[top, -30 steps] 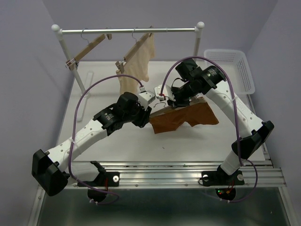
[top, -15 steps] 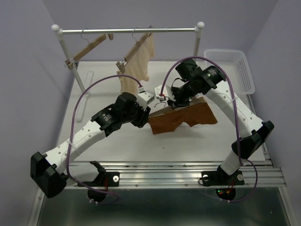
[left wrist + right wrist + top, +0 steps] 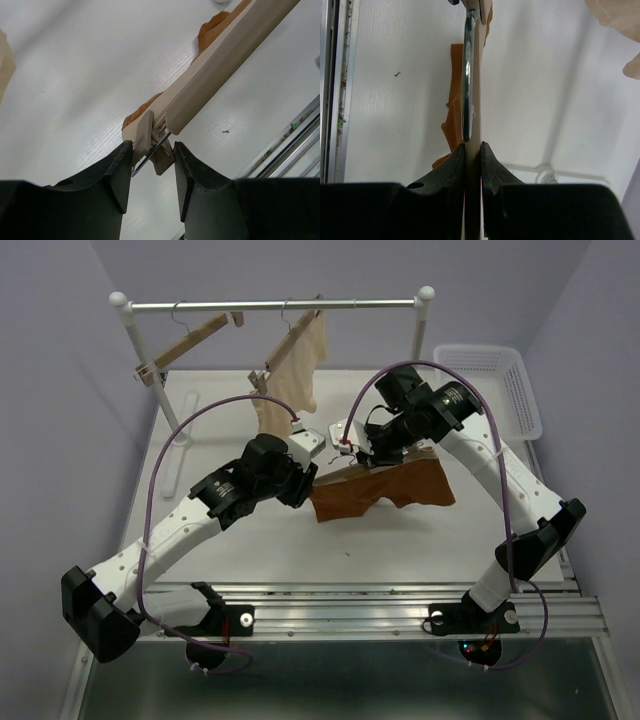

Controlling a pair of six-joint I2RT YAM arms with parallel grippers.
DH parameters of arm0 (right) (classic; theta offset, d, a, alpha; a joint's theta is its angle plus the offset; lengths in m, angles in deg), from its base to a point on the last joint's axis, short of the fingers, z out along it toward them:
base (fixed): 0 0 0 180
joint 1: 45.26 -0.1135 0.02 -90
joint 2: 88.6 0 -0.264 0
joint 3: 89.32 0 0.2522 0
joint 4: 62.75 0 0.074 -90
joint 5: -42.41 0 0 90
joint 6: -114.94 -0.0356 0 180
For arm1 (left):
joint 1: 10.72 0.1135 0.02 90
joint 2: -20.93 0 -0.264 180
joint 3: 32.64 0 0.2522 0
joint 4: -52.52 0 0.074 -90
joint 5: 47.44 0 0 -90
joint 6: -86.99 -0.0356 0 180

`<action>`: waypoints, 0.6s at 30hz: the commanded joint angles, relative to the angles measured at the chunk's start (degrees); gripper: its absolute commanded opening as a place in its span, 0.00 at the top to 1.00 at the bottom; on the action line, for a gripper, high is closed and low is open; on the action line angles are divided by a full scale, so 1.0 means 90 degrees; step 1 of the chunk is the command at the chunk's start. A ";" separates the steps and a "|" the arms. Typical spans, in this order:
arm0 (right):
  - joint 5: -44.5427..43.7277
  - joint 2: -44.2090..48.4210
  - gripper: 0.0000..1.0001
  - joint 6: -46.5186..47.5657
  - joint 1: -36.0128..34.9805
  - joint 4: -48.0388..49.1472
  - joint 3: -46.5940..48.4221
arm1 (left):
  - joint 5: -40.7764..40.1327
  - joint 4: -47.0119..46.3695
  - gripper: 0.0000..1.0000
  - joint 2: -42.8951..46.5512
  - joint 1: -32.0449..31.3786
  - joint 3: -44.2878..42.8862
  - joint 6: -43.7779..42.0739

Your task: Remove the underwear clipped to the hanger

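Note:
The rust-brown underwear [image 3: 385,490] hangs from the wooden hanger [image 3: 338,476], low over the table's middle. My right gripper [image 3: 375,458] is shut on the hanger's bar [image 3: 476,100], beside its metal hook [image 3: 467,75]. Brown cloth [image 3: 454,100] shows behind the bar. My left gripper [image 3: 312,478] is at the bar's left end. Its fingers [image 3: 122,165] press on the two wings of the end clip [image 3: 150,145]. The underwear [image 3: 137,116] peeks out behind that clip, and I cannot tell whether the clip still pinches it. The hanger's other clip is hidden.
A clothes rail [image 3: 275,306] stands at the back with an empty wooden hanger [image 3: 190,345] and a hanger carrying a cream cloth [image 3: 295,370]. A white basket [image 3: 495,385] sits at the back right. The metal rail [image 3: 400,605] runs along the near edge.
The hanger and underwear have shifted slightly left, with my left arm following. My left gripper's fingers have closed a little more on the end clip.

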State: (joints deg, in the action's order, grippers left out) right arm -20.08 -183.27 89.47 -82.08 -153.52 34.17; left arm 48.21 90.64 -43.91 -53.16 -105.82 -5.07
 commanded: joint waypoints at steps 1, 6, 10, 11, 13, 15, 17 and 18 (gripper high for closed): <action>0.0098 0.0441 0.99 0.0017 -0.0011 0.0508 -0.0326 | -0.0062 -0.0557 1.00 0.0534 -0.0031 -0.0400 0.0034; 0.0088 0.0850 0.99 0.0212 -0.0011 0.1183 -0.0981 | 0.0202 -0.0763 1.00 0.0808 -0.0031 -0.0400 0.0015; 0.0254 0.1095 0.99 0.0310 -0.0011 0.1651 -0.1440 | 0.0192 -0.0802 1.00 0.0905 -0.0031 -0.0410 0.0102; 0.0293 0.1240 0.99 0.0301 -0.0011 0.1788 -0.1547 | 0.0193 -0.0851 1.00 0.0925 -0.0031 -0.0400 0.0132; 0.0419 0.1397 0.99 0.0388 -0.0011 0.2148 -0.1927 | 0.0222 -0.0977 1.00 0.0925 -0.0031 -0.0371 0.0190; 0.0527 0.1631 0.99 0.0476 -0.0011 0.2520 -0.2317 | 0.0202 -0.1056 1.00 0.0944 -0.0031 -0.0351 0.0190; 0.0781 0.1778 0.99 0.0544 -0.0011 0.2668 -0.2514 | 0.0193 -0.1144 1.00 0.0935 -0.0031 -0.0341 0.0395; 0.0859 0.1789 0.99 0.0535 -0.0011 0.2707 -0.2563 | 0.0183 -0.1173 1.00 0.0954 -0.0031 -0.0341 0.0425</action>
State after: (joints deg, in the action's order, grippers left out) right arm -18.99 -169.68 92.47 -81.60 -135.73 13.30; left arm 49.14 89.13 -37.00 -53.14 -106.10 -3.67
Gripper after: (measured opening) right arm 0.187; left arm 0.461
